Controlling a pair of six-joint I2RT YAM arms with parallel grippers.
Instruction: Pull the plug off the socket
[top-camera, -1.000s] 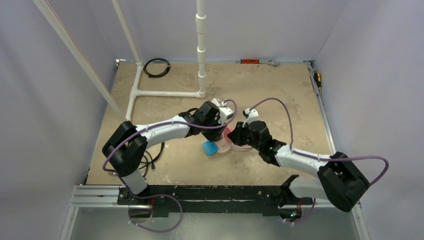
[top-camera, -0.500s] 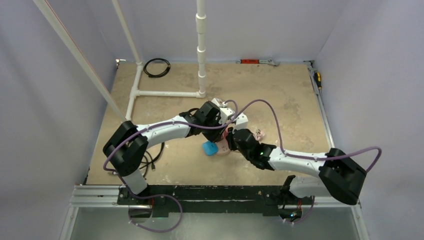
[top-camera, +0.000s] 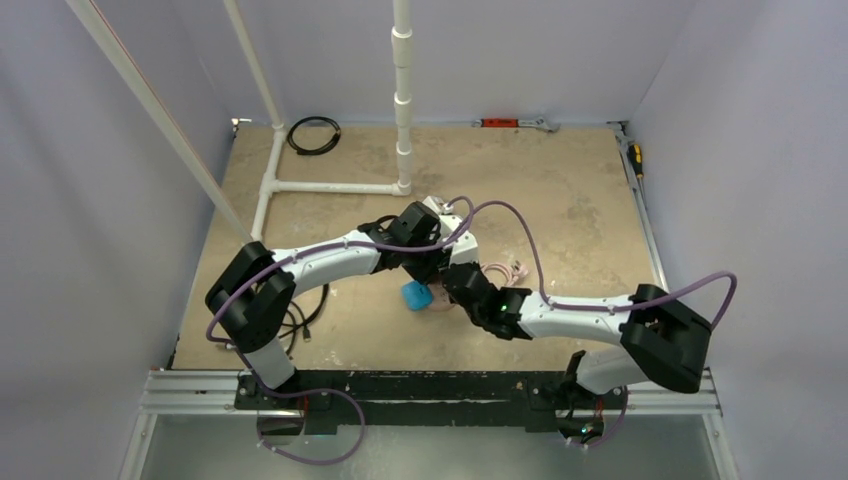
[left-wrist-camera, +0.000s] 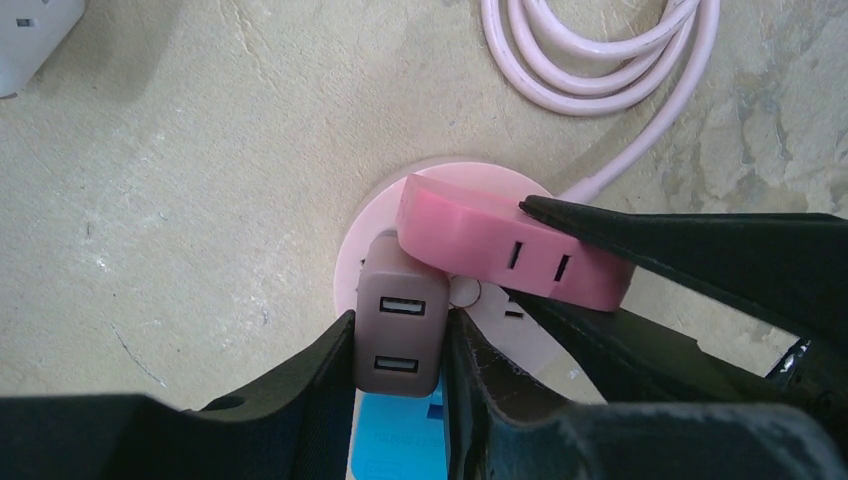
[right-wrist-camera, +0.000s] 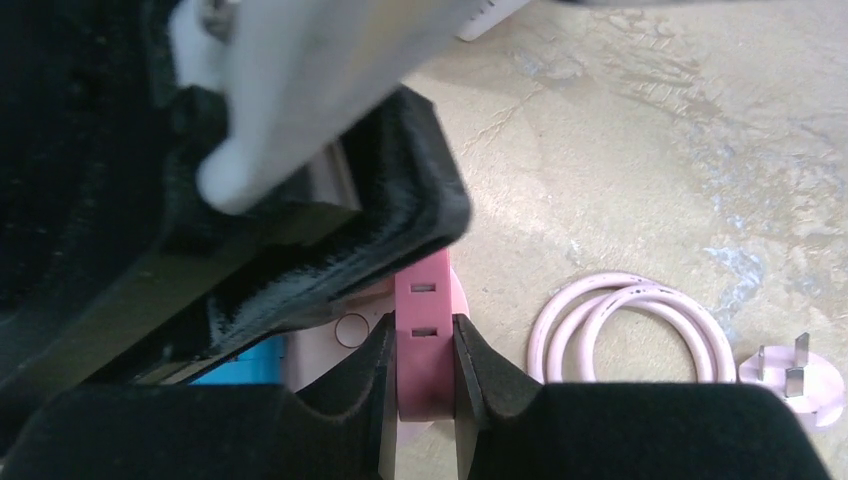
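The left tool (left-wrist-camera: 400, 345) clamps the square plug (left-wrist-camera: 402, 310) upright on the socket (left-wrist-camera: 362, 250), touching the pink plug (right-wrist-camera: 423, 290) that the right tool (right-wrist-camera: 422, 348) clamps.

top external: high, looking down; arm bases (top-camera: 262, 372) at 6 o'clock.
wrist views: close, facing down.
shared: socket (left-wrist-camera: 372, 218).

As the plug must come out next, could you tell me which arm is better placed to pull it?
Right, probably. The left jaws are shut on the USB plug seated in the round socket; the right jaws clamp the slotted pink plug on it, so that arm better serves to pull.
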